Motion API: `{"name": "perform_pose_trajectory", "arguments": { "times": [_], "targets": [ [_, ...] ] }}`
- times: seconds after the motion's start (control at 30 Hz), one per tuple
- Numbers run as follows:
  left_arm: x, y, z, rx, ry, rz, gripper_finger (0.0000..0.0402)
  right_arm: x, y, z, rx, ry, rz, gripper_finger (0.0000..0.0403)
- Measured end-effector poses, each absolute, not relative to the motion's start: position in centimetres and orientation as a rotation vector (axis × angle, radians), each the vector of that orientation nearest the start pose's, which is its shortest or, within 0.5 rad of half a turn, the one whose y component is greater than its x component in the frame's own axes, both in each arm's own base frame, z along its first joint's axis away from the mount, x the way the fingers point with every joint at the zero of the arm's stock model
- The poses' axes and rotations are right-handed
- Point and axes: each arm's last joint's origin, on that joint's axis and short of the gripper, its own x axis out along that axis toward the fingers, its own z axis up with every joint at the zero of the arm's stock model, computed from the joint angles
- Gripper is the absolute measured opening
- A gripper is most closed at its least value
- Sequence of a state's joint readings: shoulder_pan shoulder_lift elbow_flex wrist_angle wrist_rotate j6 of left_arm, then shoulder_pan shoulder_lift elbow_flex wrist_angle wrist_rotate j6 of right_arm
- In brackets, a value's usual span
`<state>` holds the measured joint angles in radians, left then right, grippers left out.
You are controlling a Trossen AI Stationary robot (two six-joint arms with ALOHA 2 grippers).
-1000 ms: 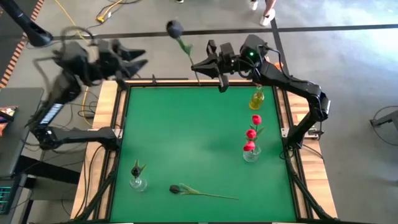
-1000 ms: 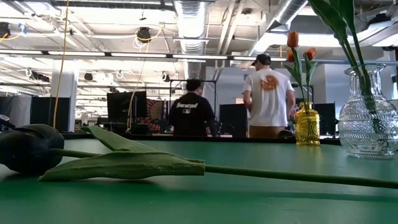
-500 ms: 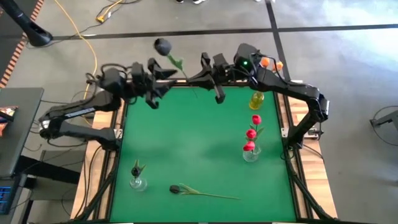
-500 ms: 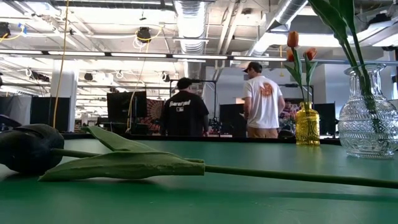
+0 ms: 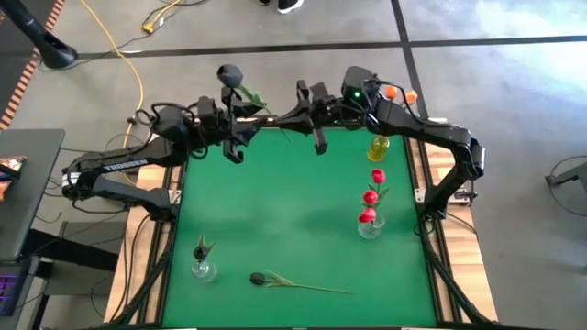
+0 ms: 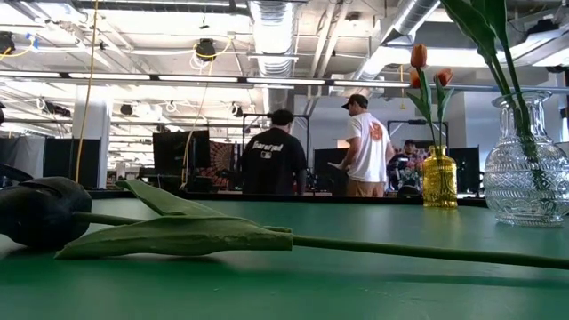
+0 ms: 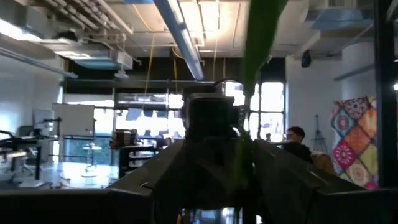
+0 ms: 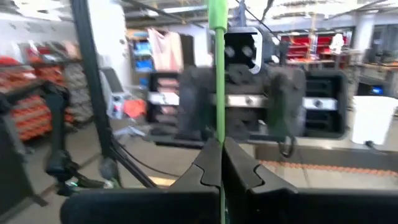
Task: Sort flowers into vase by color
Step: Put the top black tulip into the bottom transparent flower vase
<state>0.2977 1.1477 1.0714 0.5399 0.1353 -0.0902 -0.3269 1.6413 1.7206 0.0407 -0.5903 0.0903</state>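
A dark-headed tulip [image 5: 229,73] is held up above the table's far edge; its green stem slants down to my right gripper [image 5: 284,116], which is shut on it. My left gripper [image 5: 255,114] faces the right one from the table's left side and is open. In the left wrist view the blurred green stem [image 7: 249,93] runs between the left gripper's [image 7: 221,158] fingers. A second dark tulip [image 5: 275,280] lies flat on the table near its near edge. Another dark one stands in a clear vase [image 5: 202,266]. My right gripper [image 8: 219,146] pinches the dark tulip's stem [image 8: 217,118] between its two fingers, lying across the stem, well below the head. The fingers come level from the table's right side. The flower is lifted clear, and its head leans up toward the left.
A yellow vase [image 5: 378,145] with orange tulips and a clear vase [image 5: 370,225] with red tulips stand along the table's right side. The green middle of the table [image 5: 293,202] holds nothing. People stand in the room beyond the far edge [image 6: 364,147].
My left arm has swung in from beyond the table's left side to the middle of the far edge, ending just left of my right gripper and the held tulip. The right gripper has shifted slightly left, and the tulip's head has tipped lower and to the left.
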Motion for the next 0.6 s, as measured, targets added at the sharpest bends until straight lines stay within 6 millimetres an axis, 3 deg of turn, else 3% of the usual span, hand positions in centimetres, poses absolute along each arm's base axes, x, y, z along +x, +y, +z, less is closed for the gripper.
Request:
{"name": "perform_pose_trajectory", "arguments": {
  "times": [0.6],
  "targets": [
    [23.91,7.05,42.35,-0.054,-0.41,0.174,0.0177,35.7,-10.55,44.81,0.009,-0.02,0.121,0.0024]
  ]
}}
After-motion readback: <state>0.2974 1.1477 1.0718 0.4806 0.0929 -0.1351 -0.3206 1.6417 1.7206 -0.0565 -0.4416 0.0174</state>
